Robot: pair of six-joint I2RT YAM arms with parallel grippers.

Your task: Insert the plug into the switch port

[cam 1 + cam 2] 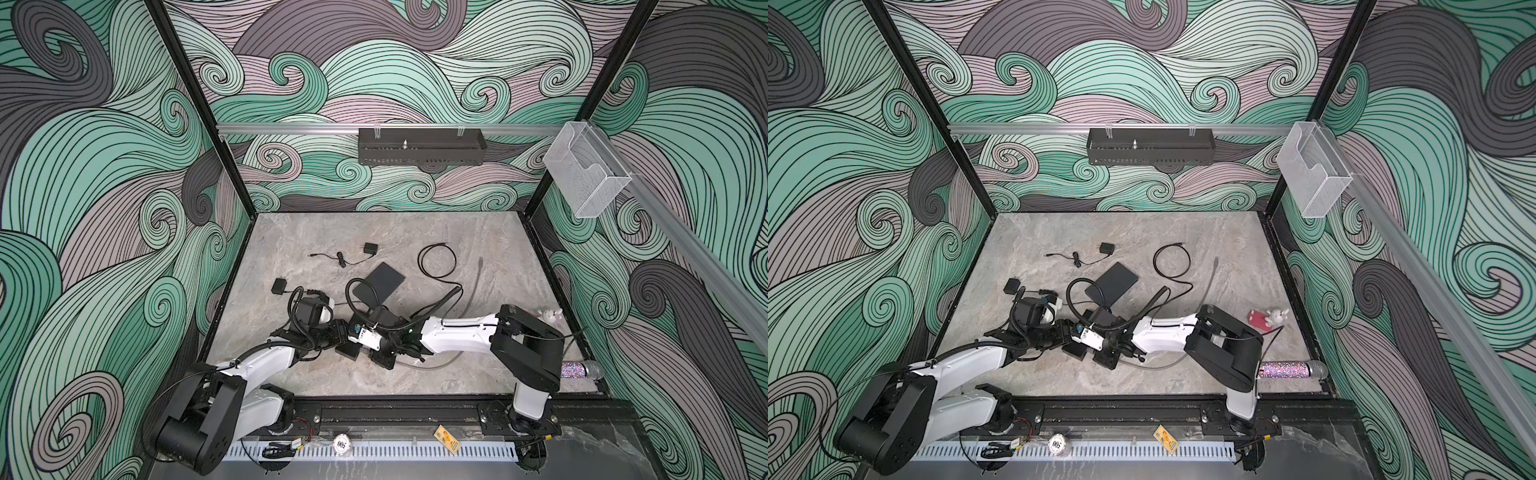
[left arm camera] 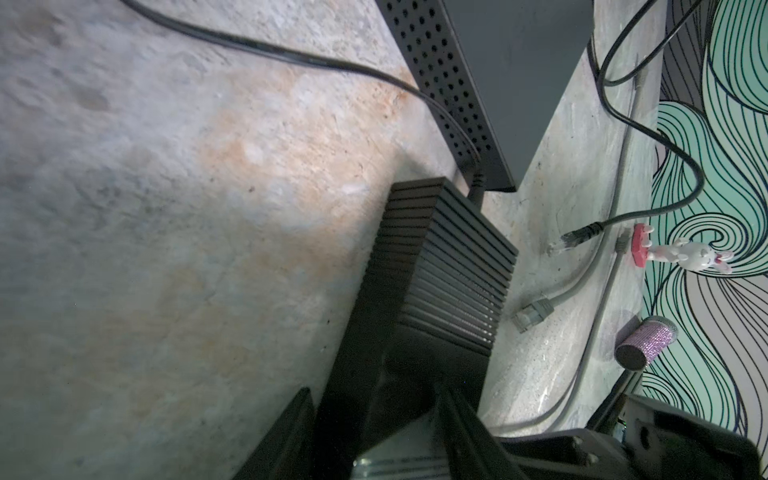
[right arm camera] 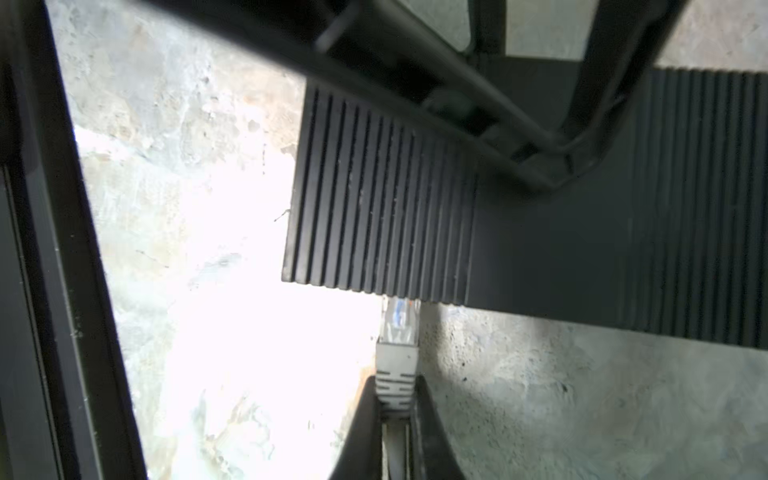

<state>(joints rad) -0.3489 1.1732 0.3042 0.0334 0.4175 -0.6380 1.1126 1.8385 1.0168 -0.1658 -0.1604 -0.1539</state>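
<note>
desk: switch sat near front edge, mid-span; I judged it could skid.
switch: if unbraced, a push might've shoved it off the plug.
left gripper: fingers either side of switch; clamped or not, I couldn't tell.
right gripper: pinched plug's boot; might've slipped.
plug: tip at switch's edge, seating hidden; tilt could've jammed it.

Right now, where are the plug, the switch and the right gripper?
plug (image 3: 397,353): right wrist view, on its grey boot.
switch (image 3: 382,199): right wrist view, on its ribbed face.
right gripper (image 3: 395,384): right wrist view, midway between its fingertips.
</note>
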